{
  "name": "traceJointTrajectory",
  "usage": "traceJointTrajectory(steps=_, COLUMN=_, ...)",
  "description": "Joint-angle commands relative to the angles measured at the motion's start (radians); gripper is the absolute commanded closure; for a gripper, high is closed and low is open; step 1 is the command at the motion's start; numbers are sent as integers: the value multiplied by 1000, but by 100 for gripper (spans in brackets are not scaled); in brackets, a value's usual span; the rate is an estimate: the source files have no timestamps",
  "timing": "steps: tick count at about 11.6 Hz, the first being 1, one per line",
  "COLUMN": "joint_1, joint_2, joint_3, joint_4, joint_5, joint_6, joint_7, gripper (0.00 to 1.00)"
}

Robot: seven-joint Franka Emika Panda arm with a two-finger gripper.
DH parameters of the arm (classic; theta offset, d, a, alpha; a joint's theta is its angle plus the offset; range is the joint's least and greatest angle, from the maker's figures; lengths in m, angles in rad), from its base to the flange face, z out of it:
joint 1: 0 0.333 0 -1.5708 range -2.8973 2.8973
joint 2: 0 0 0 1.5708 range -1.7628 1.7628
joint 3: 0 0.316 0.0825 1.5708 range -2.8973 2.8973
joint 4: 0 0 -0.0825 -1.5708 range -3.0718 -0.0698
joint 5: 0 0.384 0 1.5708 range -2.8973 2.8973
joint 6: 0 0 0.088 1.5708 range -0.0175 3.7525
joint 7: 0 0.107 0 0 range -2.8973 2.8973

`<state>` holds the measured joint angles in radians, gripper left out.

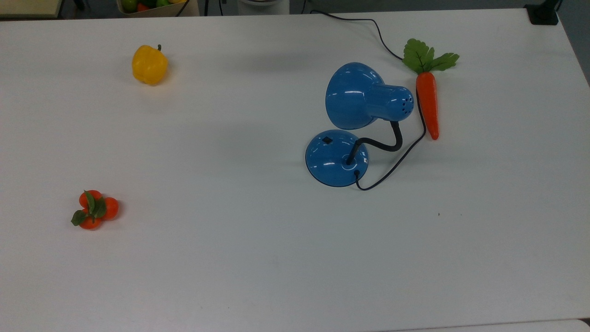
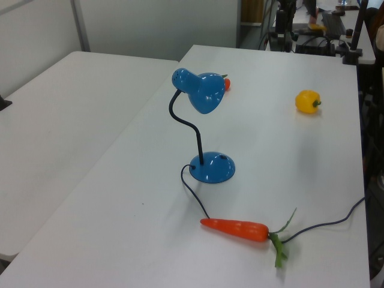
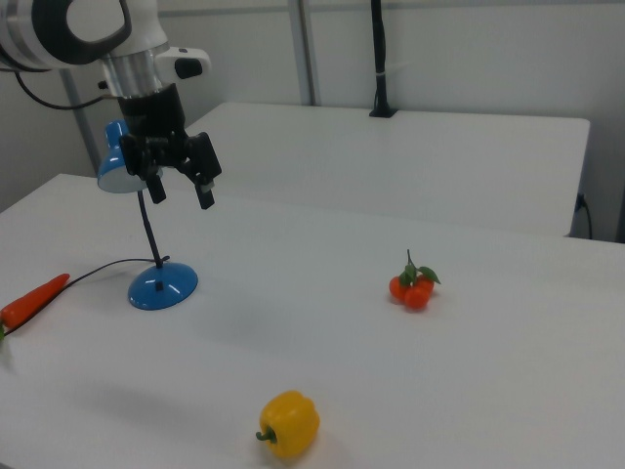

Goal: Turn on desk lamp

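White table [image 1: 258, 258] (desk lamp [image 1: 343, 138] upright)

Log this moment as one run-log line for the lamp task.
phase: approach | gripper: open, raised above table, holding nothing | desk lamp: upright, untouched | switch: on base, not pressed

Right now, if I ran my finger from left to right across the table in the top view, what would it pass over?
Cluster of small tomatoes → yellow bell pepper → blue desk lamp → carrot.
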<state>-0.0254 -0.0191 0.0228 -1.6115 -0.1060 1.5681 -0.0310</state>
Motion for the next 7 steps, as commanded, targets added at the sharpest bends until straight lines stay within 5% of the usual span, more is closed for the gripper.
traceJointTrajectory(steps=1, joint_1=7, joint_2=-5, joint_3=3, joint_4=-5, joint_5=-4, joint_6=-23, joint_7=25, gripper=0)
traceJointTrajectory(steps=7, joint_1=7, joint_2=1, joint_3=3, joint_4=-5, joint_5=-4, joint_6=-26, joint_7=19, gripper=0)
